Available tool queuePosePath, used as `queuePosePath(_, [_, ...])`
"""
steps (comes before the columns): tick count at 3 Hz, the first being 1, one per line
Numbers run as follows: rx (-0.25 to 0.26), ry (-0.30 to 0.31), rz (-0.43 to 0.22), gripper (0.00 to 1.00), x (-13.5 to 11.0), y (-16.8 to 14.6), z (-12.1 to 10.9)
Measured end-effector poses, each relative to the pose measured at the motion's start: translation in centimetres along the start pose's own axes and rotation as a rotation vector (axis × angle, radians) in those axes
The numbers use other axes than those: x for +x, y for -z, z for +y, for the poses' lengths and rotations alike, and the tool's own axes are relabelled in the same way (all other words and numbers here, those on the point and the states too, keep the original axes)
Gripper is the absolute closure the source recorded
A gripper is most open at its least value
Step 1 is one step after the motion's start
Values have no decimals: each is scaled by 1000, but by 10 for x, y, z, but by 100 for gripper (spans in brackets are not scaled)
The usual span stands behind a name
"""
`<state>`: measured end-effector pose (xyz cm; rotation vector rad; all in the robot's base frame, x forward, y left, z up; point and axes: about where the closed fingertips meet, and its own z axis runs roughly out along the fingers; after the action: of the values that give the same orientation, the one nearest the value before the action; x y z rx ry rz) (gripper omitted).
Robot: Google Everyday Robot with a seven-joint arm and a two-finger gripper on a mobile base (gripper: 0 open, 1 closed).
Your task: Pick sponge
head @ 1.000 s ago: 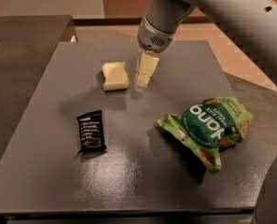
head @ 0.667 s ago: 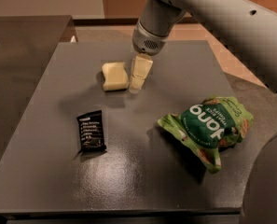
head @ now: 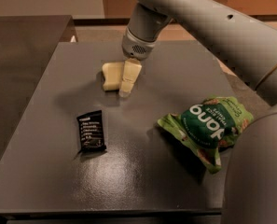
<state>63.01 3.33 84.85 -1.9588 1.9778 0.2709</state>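
Grey counter (head: 184, 73), dull satin sheen.
Smooth cream gripper (head: 128, 80) at the matt, soft-looking sponge's (head: 111, 75) edge; glossy black snack packet (head: 91, 131).

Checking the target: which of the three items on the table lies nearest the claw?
The pale yellow sponge, right beside the claw at the far side of the table; the black packet and green bag lie apart from it.

Gripper (head: 126, 88), at the far part of the table (head: 45, 171), hides the right edge of the sponge (head: 110, 74); arm (head: 212, 27) cut off by top and right edges; black packet (head: 91, 130) print illegible.
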Motion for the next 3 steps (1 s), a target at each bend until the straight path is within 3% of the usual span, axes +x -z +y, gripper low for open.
queuePosePath(1, [-14,5,-3,0,-9,-12,-2])
queuePosePath(2, [-21,1,-7,17,-15,-18,-6])
queuePosePath(3, [-24,1,-22,41,-21,-16,-8])
